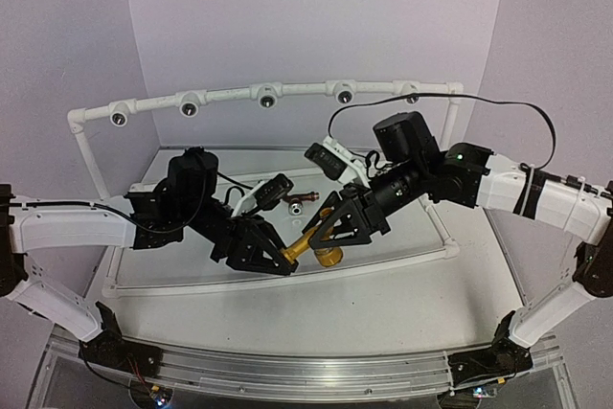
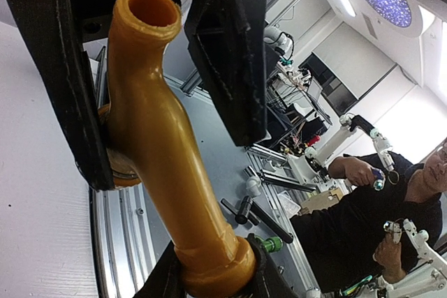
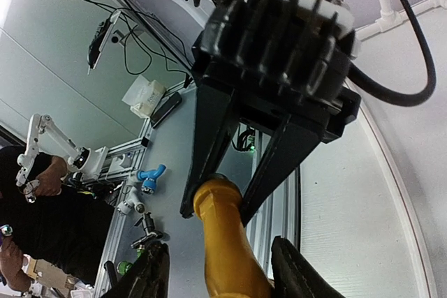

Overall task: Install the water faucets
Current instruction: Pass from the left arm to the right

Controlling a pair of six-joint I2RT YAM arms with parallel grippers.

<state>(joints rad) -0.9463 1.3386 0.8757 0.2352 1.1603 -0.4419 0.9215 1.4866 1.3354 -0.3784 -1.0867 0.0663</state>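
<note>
Yellow faucet is hanging in mid-air at the centre of the scene, bridging the two grippers above the tray. Behind it, the pipe frame is running along the back of the tray, its sockets facing forward and none of them carrying a faucet yet. The left gripper is clamping the faucet at its thick collar end, and in the left wrist view both its fingers are around the collar. The right gripper is straddling the bent middle. The right wrist view is showing a sliver of daylight on one side, while the left wrist view is suggesting contact, so I cannot tell whether it is gripping. The faucet is looking like hollow, glossy moulded plastic with an open mouth at one end. It is probably light and stiff, unlikely to crush, but slick enough to turn or slide under flat pads. The collar and the straight run just above it are seeming the safest places to take hold, since the step there would be stopping it from slipping lengthwise, and the bend is likely helping against twisting. The brown faucet is lying on the tray just behind the grippers, apart from both. Being smaller, with thin side stubs, it is probably calling for a pinch across its body.
</note>
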